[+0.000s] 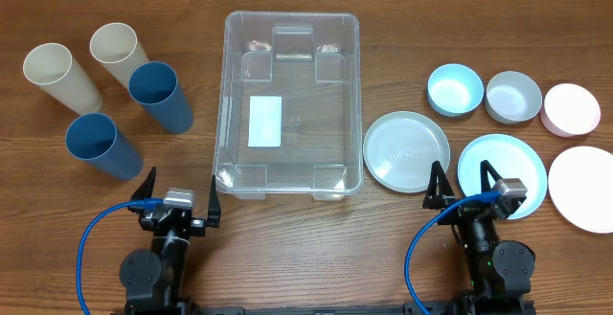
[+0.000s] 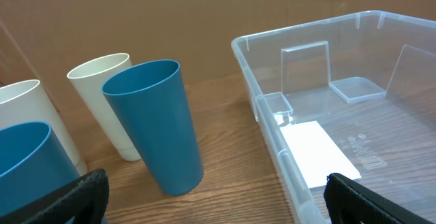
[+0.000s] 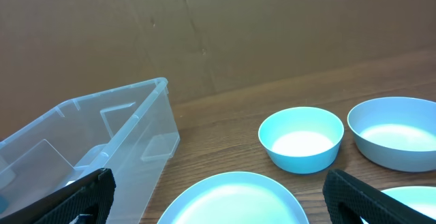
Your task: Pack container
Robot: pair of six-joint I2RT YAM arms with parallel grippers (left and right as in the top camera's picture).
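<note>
Clear plastic container [image 1: 321,123] lies open and empty but for its floor label, so packing is judged not yet begun. Left gripper [image 1: 180,187] and right gripper [image 1: 462,177] are spread, with nothing pinched, the left near the container's front left corner, the right near the plates. Cups [image 1: 158,95] are stood left of the container; plates [image 1: 406,152] and bowls [image 1: 455,89] are set right of it. A first pick is called for. Close-set cups and flat plates may hinder the grasp.
</note>
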